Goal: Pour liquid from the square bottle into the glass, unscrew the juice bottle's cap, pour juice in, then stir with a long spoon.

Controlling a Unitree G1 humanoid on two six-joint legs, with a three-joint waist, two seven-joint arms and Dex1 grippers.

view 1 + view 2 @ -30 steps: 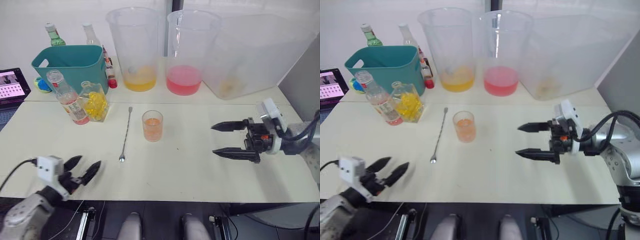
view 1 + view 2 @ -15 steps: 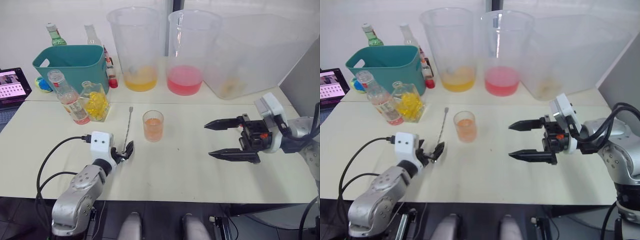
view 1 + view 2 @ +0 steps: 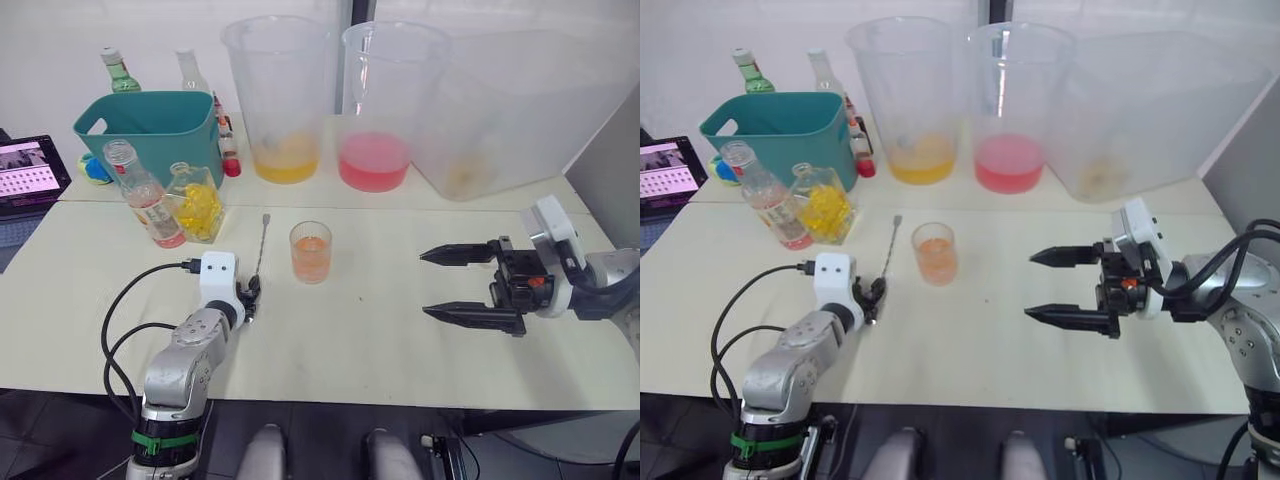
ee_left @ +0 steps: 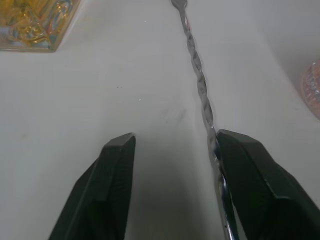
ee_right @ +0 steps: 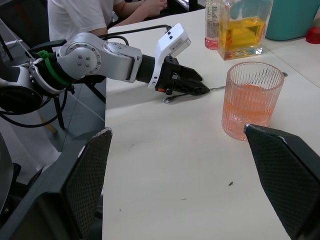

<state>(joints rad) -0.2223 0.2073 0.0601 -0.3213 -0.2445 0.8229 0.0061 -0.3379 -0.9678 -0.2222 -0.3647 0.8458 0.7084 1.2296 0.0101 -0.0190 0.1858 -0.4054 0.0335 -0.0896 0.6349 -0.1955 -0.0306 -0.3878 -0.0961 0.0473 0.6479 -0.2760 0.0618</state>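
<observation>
Two spread fingers of the left gripper [image 4: 172, 165] straddle the long spoon [image 3: 259, 262] left of the glass [image 3: 311, 251]; the right gripper [image 3: 445, 285] gapes wide, empty.

Silver-grey arms with black cables, white wrist camera blocks, and black pointed end effector fingers [image 3: 470, 253].

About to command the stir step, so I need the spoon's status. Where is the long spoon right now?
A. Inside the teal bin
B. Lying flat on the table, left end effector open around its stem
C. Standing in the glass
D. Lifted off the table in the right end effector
B. The long spoon lies flat on the table, its stem against one finger of the open left end effector, apart from the glass.
</observation>
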